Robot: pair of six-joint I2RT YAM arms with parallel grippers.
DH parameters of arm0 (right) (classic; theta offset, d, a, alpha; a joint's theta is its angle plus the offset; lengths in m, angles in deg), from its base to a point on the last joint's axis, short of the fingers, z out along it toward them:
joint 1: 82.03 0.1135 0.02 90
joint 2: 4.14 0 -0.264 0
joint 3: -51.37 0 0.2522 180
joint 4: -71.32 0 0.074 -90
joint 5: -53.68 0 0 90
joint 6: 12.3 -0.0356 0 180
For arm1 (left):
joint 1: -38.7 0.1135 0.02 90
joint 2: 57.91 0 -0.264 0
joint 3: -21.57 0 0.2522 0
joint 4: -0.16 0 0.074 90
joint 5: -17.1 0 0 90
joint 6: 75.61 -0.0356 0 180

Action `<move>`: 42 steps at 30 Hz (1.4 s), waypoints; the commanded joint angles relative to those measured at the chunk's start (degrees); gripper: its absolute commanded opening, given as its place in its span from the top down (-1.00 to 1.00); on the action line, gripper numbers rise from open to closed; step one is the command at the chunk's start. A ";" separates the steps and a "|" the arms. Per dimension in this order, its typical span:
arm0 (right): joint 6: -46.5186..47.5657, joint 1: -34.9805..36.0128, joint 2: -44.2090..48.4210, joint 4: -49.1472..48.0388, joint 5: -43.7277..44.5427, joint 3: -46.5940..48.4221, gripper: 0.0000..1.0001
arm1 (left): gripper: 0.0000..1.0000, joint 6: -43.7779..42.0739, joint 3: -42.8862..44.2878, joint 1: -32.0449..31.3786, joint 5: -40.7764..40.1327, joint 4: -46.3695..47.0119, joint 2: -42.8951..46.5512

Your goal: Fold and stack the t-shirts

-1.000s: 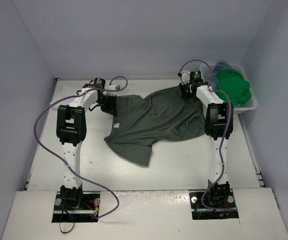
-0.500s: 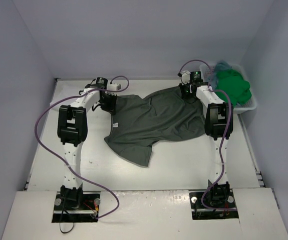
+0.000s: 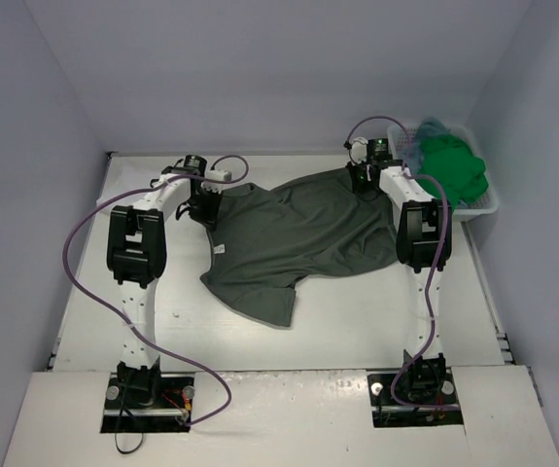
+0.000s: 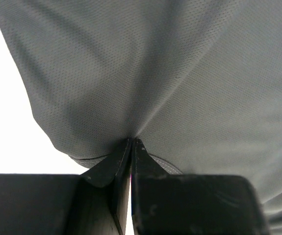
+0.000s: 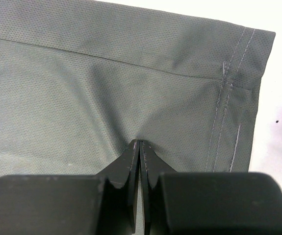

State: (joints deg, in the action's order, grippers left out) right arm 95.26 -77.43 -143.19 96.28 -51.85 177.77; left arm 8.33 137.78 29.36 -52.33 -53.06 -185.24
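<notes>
Dark grey t-shirt point(image 3: 298, 238) lies spread and rumpled across the far half of the bench point(image 3: 357, 321). Left hand point(image 4: 132, 142), fingers together, pinches a fold at the shirt's left edge. Right hand point(image 5: 140, 143), likewise clamped, grips cloth near a stitched hem at the far right corner. Green t-shirt point(image 3: 451, 170) lies bunched in the white basket point(image 3: 488, 206), with teal cloth point(image 3: 433, 126), possibly another shirt, behind it.

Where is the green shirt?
In the top view, the green shirt lies in the white basket at the far right corner, beside the right claw.
</notes>
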 commanded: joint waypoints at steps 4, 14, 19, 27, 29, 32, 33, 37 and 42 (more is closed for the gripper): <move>-0.51 -0.03 0.18 5.40 5.24 0.12 1.00 | 1.00 -2.20 -2.69 1.87 -1.86 -7.91 5.42; -0.69 -0.29 -0.26 7.52 5.25 0.92 1.00 | 1.00 -5.97 -5.07 5.56 1.83 -20.37 7.53; -0.25 -0.21 -0.35 9.09 4.90 1.53 1.00 | 1.00 -9.13 -7.00 7.41 5.96 -24.95 8.06; -0.33 -0.12 0.26 10.33 4.28 2.41 1.00 | 1.00 -8.89 -2.45 7.50 10.27 -24.26 9.73; -0.42 -0.03 0.70 10.24 3.67 2.41 1.00 | 1.00 -7.65 3.33 7.59 11.23 -23.47 10.08; -0.34 0.32 1.67 10.16 2.97 2.06 0.98 | 1.00 -4.58 10.73 7.59 11.68 -20.23 11.13; -0.60 0.23 2.37 10.07 2.70 1.88 0.98 | 1.00 -2.74 12.14 7.50 11.59 -18.91 11.48; -0.60 0.58 3.86 9.89 1.82 0.92 0.90 | 0.99 2.71 17.07 7.41 10.80 -8.65 11.93; -0.60 0.76 4.48 9.89 0.50 0.21 0.81 | 0.94 5.45 26.62 5.40 12.47 -5.89 3.51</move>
State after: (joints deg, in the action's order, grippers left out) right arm 94.63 -77.06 -142.62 101.96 -49.88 179.04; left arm 10.51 158.44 36.49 -41.72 -63.05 -178.46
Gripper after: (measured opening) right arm 0.083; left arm 0.029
